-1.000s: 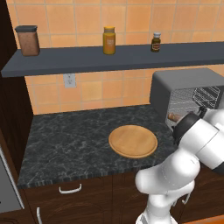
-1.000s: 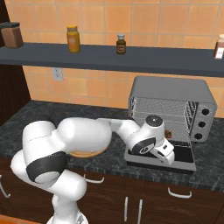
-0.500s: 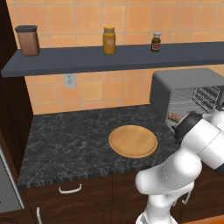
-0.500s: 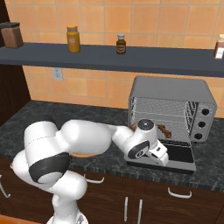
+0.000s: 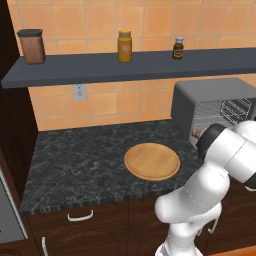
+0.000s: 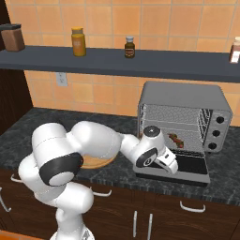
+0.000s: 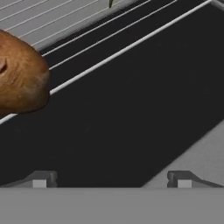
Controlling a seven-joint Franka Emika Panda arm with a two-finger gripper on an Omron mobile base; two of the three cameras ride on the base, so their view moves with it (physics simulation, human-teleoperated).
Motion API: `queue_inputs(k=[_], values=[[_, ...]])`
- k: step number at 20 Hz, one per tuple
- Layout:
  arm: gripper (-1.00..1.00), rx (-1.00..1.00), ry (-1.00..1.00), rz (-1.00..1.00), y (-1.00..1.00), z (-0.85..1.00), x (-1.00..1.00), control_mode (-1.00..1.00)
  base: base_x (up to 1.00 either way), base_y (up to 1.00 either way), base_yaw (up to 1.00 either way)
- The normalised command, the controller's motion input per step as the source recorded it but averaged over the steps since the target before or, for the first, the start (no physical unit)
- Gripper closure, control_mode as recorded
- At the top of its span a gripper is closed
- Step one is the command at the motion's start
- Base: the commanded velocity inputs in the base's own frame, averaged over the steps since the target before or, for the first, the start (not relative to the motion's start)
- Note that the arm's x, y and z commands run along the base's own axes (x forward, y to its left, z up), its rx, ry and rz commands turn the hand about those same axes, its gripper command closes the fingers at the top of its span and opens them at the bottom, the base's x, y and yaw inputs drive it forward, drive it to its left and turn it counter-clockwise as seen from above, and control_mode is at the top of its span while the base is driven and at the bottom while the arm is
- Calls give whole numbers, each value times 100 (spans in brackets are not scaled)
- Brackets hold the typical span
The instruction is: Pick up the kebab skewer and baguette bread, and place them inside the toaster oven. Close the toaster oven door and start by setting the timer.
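The toaster oven (image 6: pixel 185 101) was grey with a dark glass door (image 6: pixel 187 165). The counter (image 5: pixel 75 165) was black, speckled. The round board (image 5: pixel 152 161) was tan wood; wall tiles (image 5: pixel 100 20) orange.

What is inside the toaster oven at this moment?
On the toaster oven's wire rack lies the kebab skewer. A brown baguette end shows in the hand view; the arm hides the rack's left part.

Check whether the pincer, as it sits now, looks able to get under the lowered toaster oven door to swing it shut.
Probably yes: the open, empty pincer hovers just above the folded-down toaster oven door, nothing lying between them.
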Motion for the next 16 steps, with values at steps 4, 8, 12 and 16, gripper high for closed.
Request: queue_inputs(k=[4, 8, 12, 16], values=[[-100, 0, 0, -6, -1, 0, 21, -100, 0, 0, 0], [-100, 0, 0, -7, 0, 0, 28, -100, 0, 0, 0], [-100, 0, 0, -7, -3, 0, 39, -100, 0, 0, 0], [-100, -1, 0, -7, -22, 0, 41, -100, 0, 0, 0]])
